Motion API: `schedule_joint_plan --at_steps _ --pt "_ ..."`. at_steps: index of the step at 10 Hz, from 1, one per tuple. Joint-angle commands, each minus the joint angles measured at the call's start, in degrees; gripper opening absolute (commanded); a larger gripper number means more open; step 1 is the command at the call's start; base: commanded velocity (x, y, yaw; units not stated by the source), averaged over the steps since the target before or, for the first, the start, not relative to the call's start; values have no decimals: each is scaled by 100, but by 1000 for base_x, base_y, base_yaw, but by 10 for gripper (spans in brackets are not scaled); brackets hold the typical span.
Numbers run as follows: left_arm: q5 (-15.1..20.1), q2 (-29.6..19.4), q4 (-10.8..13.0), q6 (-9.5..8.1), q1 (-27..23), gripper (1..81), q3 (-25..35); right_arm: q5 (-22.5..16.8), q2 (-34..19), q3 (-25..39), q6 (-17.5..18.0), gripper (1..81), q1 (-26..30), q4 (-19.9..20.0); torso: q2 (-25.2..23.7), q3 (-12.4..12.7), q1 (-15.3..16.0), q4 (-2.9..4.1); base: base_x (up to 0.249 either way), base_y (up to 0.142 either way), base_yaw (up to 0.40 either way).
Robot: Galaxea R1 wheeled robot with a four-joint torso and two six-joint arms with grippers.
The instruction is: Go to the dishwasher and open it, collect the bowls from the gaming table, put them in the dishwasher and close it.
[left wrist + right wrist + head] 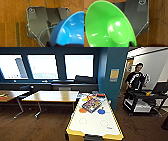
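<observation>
Ahead, gaming table [93,122] with game box [91,104], no legible writing; grip on either bowl unclear.

Head view: taken from high, facing forward and down along gaming table [93,122], near yellow end rim at bottom edge; windows [78,65] seen far behind. Left wrist view: aimed down at wood floor [11,25], blue bowl [70,31] very close. Right wrist view: aimed likewise, green bowl [106,27] very close. Wood floor shared by all views.
</observation>
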Motion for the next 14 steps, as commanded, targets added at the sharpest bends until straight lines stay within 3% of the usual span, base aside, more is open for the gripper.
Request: schedule_joint_plan --at_steps 1,4,14 --pt "244 -160 72 47 -185 10 -120 -158 -95 -146 -14 10 197 -77 0 0 7 0 -130 0 0" --pt "244 -160 72 47 -176 10 -165 -167 -42 -455 -6 10 206 -68 0 0 7 0 -130 0 0" --pt "244 -1 168 47 -150 10 -191 -167 178 -473 -14 10 145 -183 0 2 7 0 -132 0 0"
